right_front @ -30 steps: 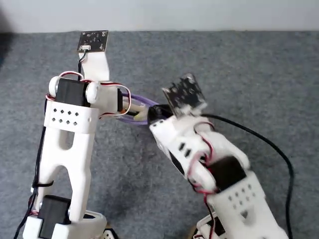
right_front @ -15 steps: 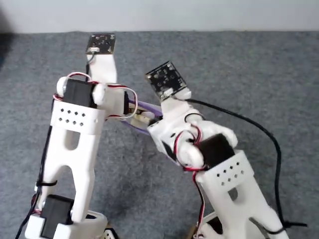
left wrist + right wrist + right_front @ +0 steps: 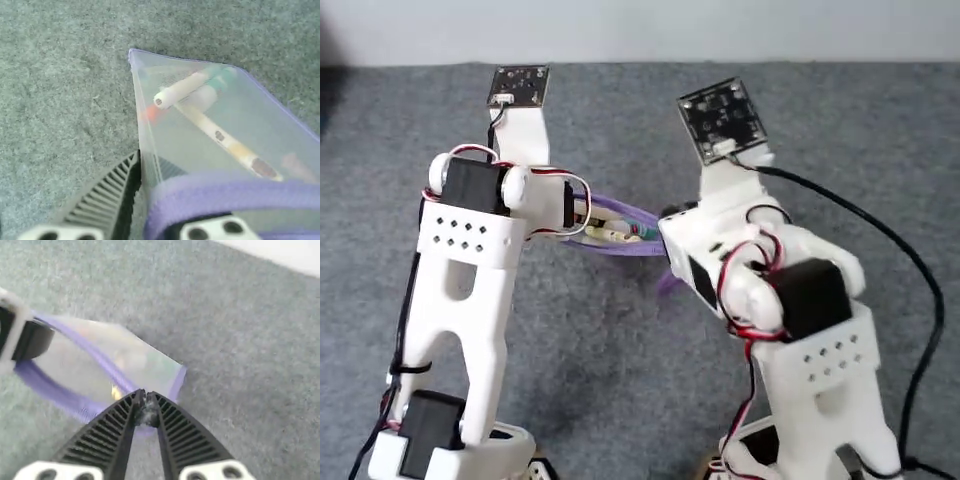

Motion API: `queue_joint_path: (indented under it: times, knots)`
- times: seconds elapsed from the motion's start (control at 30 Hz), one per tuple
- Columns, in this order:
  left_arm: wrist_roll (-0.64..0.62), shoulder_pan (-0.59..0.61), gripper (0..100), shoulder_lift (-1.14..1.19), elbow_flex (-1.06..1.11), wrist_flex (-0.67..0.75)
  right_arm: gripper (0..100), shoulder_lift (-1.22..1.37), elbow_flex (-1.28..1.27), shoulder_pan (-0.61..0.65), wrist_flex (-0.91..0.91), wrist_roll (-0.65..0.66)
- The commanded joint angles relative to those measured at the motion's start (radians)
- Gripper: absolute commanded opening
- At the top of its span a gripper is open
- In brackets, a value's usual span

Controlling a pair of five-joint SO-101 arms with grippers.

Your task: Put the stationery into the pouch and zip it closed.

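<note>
A clear pouch (image 3: 210, 125) with a purple zipper band (image 3: 225, 192) lies on the grey carpet between the two arms (image 3: 620, 238). Inside it are a white pen (image 3: 182, 89), a thin cream pen (image 3: 225, 142) and a small orange item (image 3: 151, 113). My left gripper (image 3: 150, 220) is shut on one end of the pouch at the purple band. At the pouch's other end, my right gripper (image 3: 145, 408) is shut and empty above the purple edge (image 3: 75, 400). The right wrist view also shows the left gripper (image 3: 22, 337) holding the far end.
Grey carpet (image 3: 840, 150) spreads on all sides, with a pale wall (image 3: 640, 30) along the back. A black cable (image 3: 880, 250) loops to the right of the right arm (image 3: 790, 300). The left arm (image 3: 460, 280) stands at the front left.
My right arm has swung to the right along the pouch with its gripper shut and empty above the zipper edge. More of the pouch now shows between the grippers. The left arm has barely shifted.
</note>
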State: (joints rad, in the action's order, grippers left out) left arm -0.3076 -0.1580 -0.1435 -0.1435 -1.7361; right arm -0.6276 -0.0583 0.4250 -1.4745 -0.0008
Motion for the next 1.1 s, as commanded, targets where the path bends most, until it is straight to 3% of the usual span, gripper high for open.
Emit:
queue_joint_path:
  times: [0.0,0.1,0.23,0.7,1.07]
  knots:
    - [-0.006,0.011,1,-0.012,-0.012,-0.003,5.2,-0.031,0.052,-0.010,-0.107,-0.020]
    - [-0.006,0.011,1,-0.014,-0.012,-0.003,16.8,-0.027,0.021,-0.019,-0.211,-0.017]
    - [-0.006,0.012,1,-0.014,-0.012,-0.003,28.0,-0.045,-0.114,-0.097,-0.216,-0.014]
    - [-0.005,0.012,1,-0.014,-0.012,-0.008,28.1,-0.496,-0.827,-0.079,0.275,0.138]
    - [-0.005,0.008,1,-0.014,-0.012,-0.008,28.1,-0.515,-1.077,-0.074,0.621,0.149]
